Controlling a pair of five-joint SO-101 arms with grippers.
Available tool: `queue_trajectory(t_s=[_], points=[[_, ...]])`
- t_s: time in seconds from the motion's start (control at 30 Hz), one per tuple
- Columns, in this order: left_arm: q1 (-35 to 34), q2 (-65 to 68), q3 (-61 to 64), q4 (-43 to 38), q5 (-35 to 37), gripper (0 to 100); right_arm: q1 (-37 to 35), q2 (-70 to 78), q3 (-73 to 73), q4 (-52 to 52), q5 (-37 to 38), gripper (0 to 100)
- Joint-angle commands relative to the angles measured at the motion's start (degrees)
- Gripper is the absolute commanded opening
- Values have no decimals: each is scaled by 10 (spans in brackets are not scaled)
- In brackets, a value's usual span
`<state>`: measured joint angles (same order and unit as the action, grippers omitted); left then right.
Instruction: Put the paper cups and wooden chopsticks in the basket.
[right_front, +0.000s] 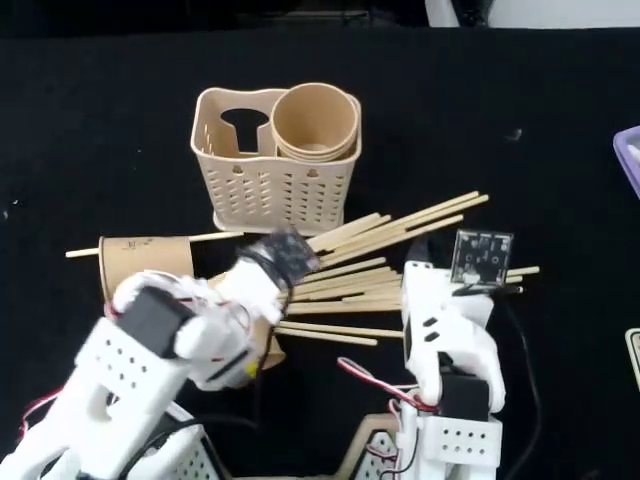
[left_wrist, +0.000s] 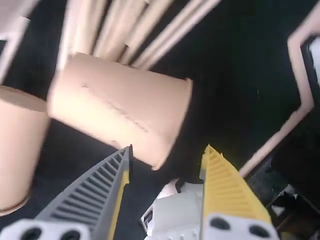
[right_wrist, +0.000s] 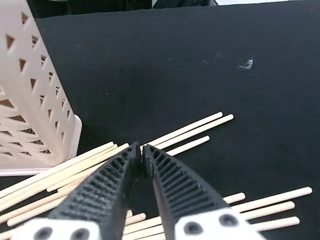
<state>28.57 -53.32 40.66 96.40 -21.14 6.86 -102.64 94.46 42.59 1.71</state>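
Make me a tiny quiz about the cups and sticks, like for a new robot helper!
1. True or false: the wooden chopsticks lie on the table, outside the basket.
2. The stacked paper cups sit in: A the basket, B a tool, C a plate.
3. Fill in: the left tool, next to a lying paper cup, is ___.
Key: 1 true; 2 A; 3 open.
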Motion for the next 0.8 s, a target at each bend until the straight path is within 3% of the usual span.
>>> queue_trajectory(t_s=[0.0,0.23,0.47,0.77], points=[[44,0,47,-44,5,237,8,-10,-20,18,9,15],[104,0,71,-77,10,237,8,-10,-22,21,9,15],[19,0,114,-172,5,236,8,-10,-24,21,9,15],[-22,0,116,-172,-52,230,5,-10,-24,21,9,15]])
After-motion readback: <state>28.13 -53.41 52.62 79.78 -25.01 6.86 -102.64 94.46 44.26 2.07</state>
